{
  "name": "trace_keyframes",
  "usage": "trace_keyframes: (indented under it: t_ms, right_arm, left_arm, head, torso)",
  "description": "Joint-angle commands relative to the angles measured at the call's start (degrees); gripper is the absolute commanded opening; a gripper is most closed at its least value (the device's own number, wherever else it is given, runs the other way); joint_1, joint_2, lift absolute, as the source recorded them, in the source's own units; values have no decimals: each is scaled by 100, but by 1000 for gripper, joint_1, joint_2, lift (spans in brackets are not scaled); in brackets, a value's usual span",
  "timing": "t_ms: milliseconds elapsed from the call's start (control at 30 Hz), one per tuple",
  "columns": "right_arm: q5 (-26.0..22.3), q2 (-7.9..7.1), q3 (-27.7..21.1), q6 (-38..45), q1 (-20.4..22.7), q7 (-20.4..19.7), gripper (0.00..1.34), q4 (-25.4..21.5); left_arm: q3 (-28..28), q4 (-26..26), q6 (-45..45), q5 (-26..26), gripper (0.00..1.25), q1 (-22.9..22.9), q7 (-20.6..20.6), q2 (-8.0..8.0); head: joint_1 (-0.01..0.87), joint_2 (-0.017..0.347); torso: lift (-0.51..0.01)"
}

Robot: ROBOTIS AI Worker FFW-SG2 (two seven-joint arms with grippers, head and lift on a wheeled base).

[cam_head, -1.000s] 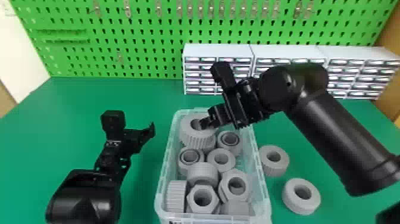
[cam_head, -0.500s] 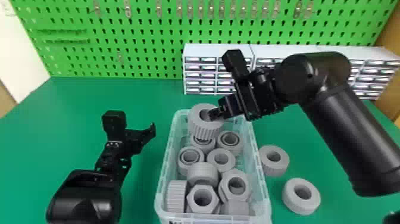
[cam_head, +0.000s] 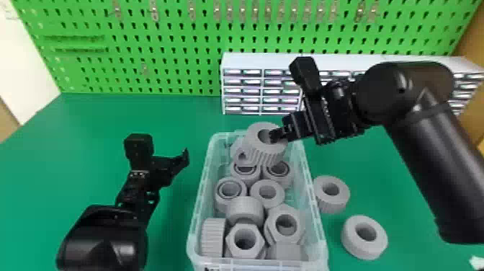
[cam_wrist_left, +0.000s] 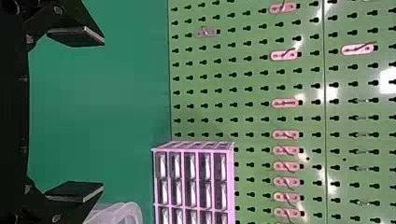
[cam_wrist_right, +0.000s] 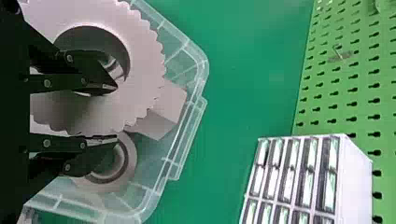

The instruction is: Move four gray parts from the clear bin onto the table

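we observe the right gripper [cam_head: 275, 136] at the far end of the clear bin [cam_head: 198, 205], clamped on the wall of a large toothed gray part [cam_head: 261, 153]. in the right wrist view, we see one finger [cam_wrist_right: 95, 87] seated within the part's bore and the other finger [cam_wrist_right: 100, 139] against its outer side; the spacing between them equals the thickness of the wall. the toothed part is positioned over the other parts in the bin; we cannot tell whether it touches those below.

we find the left gripper [cam_head: 180, 164] parked to the left of the bin, with its fingers spread wide and nothing between them.

we count two round gray parts on the green table [cam_head: 90, 119], to the right of the bin: the first [cam_head: 333, 206] lies just beside the bin wall, and the second [cam_head: 350, 236] lies nearer to us. inside the bin, we see rings and hexagonal parts packed together, including a hexagonal part [cam_head: 234, 250] at the near end. a drawer cabinet [cam_head: 263, 61] stands at the back of the table, in front of a green pegboard [cam_head: 180, 72].
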Motion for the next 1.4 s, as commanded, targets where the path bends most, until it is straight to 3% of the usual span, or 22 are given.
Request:
trace_keyframes:
  t_ms: [0,1367]
  right_arm:
    - [98,-13,-124,68,37,0,333,-65]
    - [1091,-312,-1952,946,828,0,333,-1023]
  left_arm:
    - [-8,8,-2,0,1066,-1,0,0]
    - [-69,8,7,-9,1068,8,70,-9]
  head:
    - [693,72]
    - [693,72]
  torso:
    - [-52]
    - [-52]
